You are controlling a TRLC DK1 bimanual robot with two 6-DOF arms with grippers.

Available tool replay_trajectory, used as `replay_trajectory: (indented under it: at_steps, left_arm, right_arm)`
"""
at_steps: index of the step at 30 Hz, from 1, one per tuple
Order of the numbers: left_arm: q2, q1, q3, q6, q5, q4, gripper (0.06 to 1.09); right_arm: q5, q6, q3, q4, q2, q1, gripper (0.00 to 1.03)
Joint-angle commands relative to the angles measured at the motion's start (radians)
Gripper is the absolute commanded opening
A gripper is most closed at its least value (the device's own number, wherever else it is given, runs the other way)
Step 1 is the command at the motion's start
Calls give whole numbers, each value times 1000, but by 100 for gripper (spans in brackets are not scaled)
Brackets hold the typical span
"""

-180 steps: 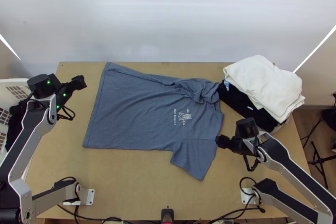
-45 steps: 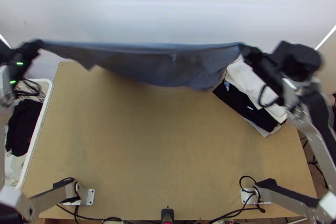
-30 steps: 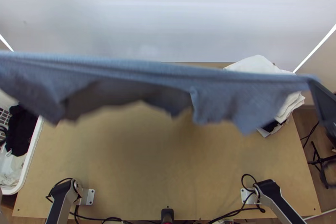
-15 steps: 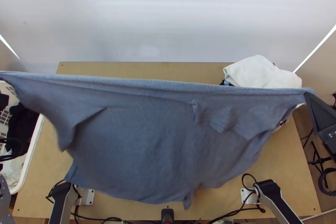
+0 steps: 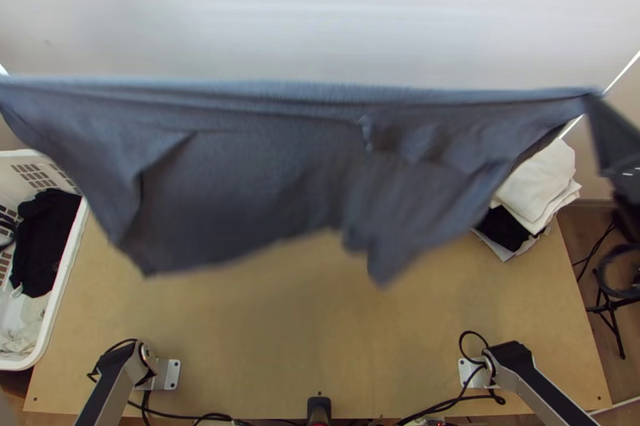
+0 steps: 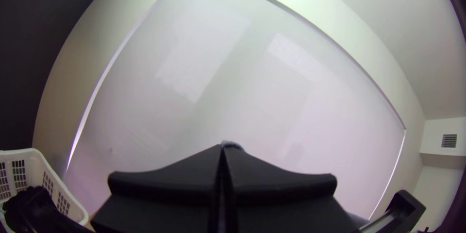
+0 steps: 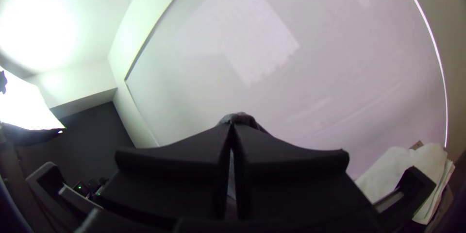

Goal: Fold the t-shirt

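The blue-grey t-shirt hangs in the air above the table, its upper edge stretched tight across the top view and its lower part loose and uneven. My right gripper has hold of one upper corner at the right. In the right wrist view, the right gripper is shut on a bit of grey cloth. The left wrist view has the left gripper shut with cloth at its fingertips; the shirt's other end runs off the top view's left edge.
Folded white and black clothes are stacked at the table's far right. A white basket with dark and pale clothes stands along the left side. Bare wood of the table shows in front, near the arms' bases.
Flat on the table at first, the shirt was lifted and stretched between both grippers. Over the last half second its held edge moved toward the far side, and its lower edge swung away from the bases.
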Motion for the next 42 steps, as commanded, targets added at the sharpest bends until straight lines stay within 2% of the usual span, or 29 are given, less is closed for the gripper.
replay_trajectory:
  at_steps: [1,7,13,26,30,34,38,42]
  left_arm:
    - [110,-4,269,-75,18,-63,9]
    - [87,-18,461,-119,30,-164,9]
    - [27,-39,502,-121,36,-227,9]
    - [35,-50,470,-117,43,-359,9]
    - [-31,-55,272,-58,62,-454,9]
    - [-269,-59,-211,59,92,-439,9]
    - [-353,-58,-555,129,98,-364,9]
    - [-235,-56,-714,182,101,-213,9]
  right_arm:
    - [-9,5,149,-49,10,14,3]
    - [-14,5,292,-221,-60,40,3]
    - [-9,-1,363,-332,-112,42,3]
    - [-12,-1,349,-367,-60,65,3]
    - [-12,32,185,-416,-63,80,3]
    - [-14,105,-196,-390,-184,82,3]
    - [-15,114,-538,-289,-241,85,3]
    - [-14,65,-697,-163,-129,82,3]
